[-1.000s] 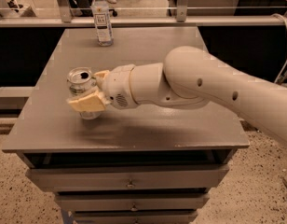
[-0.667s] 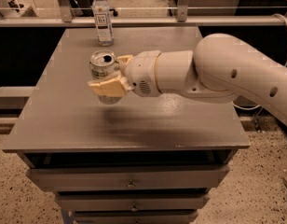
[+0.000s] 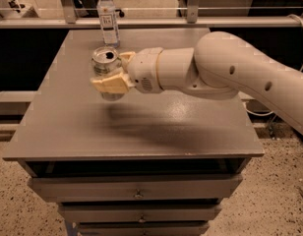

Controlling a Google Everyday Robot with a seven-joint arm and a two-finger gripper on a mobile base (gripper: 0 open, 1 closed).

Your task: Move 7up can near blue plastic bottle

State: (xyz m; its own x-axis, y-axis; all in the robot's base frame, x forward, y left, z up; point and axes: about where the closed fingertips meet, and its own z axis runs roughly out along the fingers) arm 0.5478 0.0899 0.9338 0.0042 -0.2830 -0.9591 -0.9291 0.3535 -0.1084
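Observation:
The 7up can (image 3: 104,63) is a small silver can with an open pull-tab top. My gripper (image 3: 112,73) is shut on it and holds it above the grey table (image 3: 141,127), toward the far left part. The blue plastic bottle (image 3: 107,16) stands upright at the table's far edge, clear with a white cap and a white label. The can is a short way in front of the bottle and does not touch it. My cream arm reaches in from the right.
The table top sits on a cabinet with drawers (image 3: 136,188) below its front edge. A metal rail (image 3: 156,21) runs behind the table's far edge. A speckled floor shows at both sides.
My gripper has carried the can up off the table and toward the far edge, closer to the bottle.

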